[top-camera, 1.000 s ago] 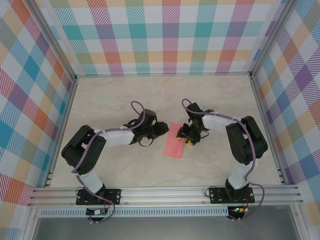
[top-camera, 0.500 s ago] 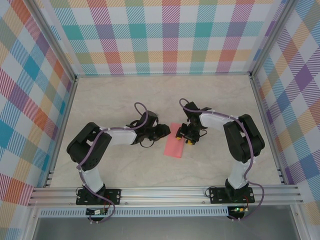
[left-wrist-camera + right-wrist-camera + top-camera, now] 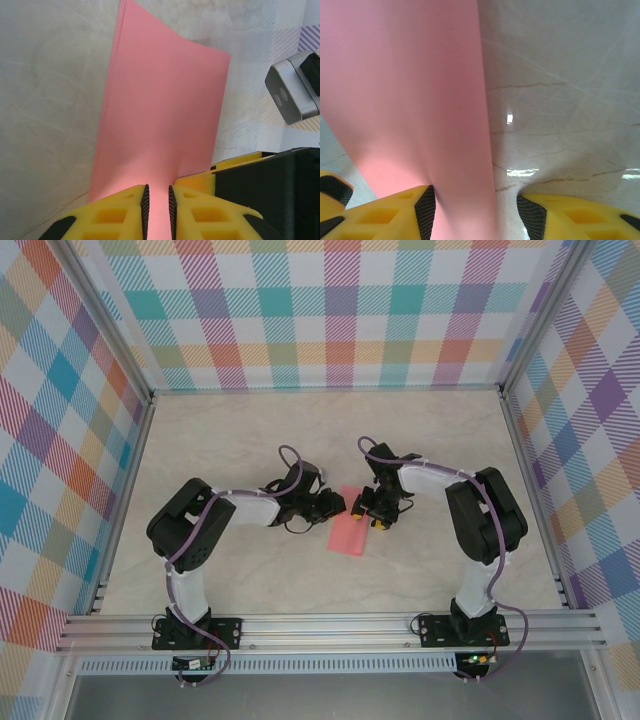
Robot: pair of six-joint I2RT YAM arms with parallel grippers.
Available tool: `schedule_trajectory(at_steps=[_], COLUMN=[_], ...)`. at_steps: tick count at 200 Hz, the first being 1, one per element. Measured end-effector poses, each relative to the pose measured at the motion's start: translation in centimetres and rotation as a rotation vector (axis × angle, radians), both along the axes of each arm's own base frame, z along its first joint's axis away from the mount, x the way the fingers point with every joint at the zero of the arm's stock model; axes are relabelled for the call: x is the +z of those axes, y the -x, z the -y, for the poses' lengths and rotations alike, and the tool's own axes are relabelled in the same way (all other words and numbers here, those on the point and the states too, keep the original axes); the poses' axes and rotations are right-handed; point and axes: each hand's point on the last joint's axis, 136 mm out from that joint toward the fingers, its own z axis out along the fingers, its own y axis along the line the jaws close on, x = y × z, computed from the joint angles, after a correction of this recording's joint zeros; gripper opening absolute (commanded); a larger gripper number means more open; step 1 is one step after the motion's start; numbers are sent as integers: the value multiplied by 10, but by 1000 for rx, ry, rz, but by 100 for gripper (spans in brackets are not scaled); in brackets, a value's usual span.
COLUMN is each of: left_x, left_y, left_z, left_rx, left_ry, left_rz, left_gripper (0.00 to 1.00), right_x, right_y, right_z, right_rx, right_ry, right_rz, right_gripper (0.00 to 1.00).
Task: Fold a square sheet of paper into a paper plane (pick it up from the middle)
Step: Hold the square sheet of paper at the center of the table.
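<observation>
The square sheet of paper point(image 3: 348, 530) lies mid-table as a narrow salmon-pink rectangle, apparently folded. My left gripper point(image 3: 337, 506) meets its upper left edge. In the left wrist view the paper point(image 3: 160, 110) runs up into the thin gap between the left gripper's point(image 3: 156, 192) pads, which stand nearly closed but still apart. My right gripper point(image 3: 376, 516) is at the paper's upper right edge. It is open in the right wrist view point(image 3: 476, 200): one pad rests against the pink paper point(image 3: 410, 100) and the other stands over bare table. No pointed plane shape shows.
The marble-look tabletop point(image 3: 250, 440) is walled by checked panels on three sides, with an aluminium rail point(image 3: 330, 625) at the near edge. The right gripper's yellow finger point(image 3: 235, 170) and wrist camera point(image 3: 292, 95) sit close beside my left gripper.
The left arm has reached right until its gripper meets the paper, and its jaws have narrowed sharply. The right gripper and the paper have hardly moved.
</observation>
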Motion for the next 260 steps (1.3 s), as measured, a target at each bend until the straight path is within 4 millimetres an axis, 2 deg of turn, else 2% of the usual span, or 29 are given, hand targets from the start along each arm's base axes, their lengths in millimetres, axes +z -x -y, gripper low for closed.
schedule_trajectory(at_steps=[62, 83, 108, 172, 200, 218, 236, 251, 260], left_x=[2, -4, -20, -22, -23, -24, -24, -24, -25], left_y=[-5, -4, 1, -1, -1, 0, 0, 0, 0], left_z=[6, 5, 1, 2, 1, 1, 0, 0, 0], left_rx=[-39, -49, -58, -81, -88, -91, -95, -98, -97], left_ry=[-26, -45, -85, -120, -125, -128, -134, -136, -137], left_rz=[10, 0, -42, -49, -43, -42, -35, -32, -32], left_gripper=[9, 7, 4, 0, 0, 0, 0, 0, 0], right_x=[0, -1, 0, 3, 18, 22, 39, 63, 77], right_y=[0, 0, 0, 0, -4, -2, -1, -6, -11], right_z=[0, 0, 0, -1, -7, -4, -1, -5, -8], right_rx=[0, 0, 0, 9, 29, 39, 39, 35, 32], right_ry=[1, 1, 2, 7, -20, -8, -18, -62, -101], right_rz=[-2, -3, -3, 13, 100, 138, 192, 268, 321], right_gripper=[54, 54, 54, 54, 59, 63, 64, 59, 52])
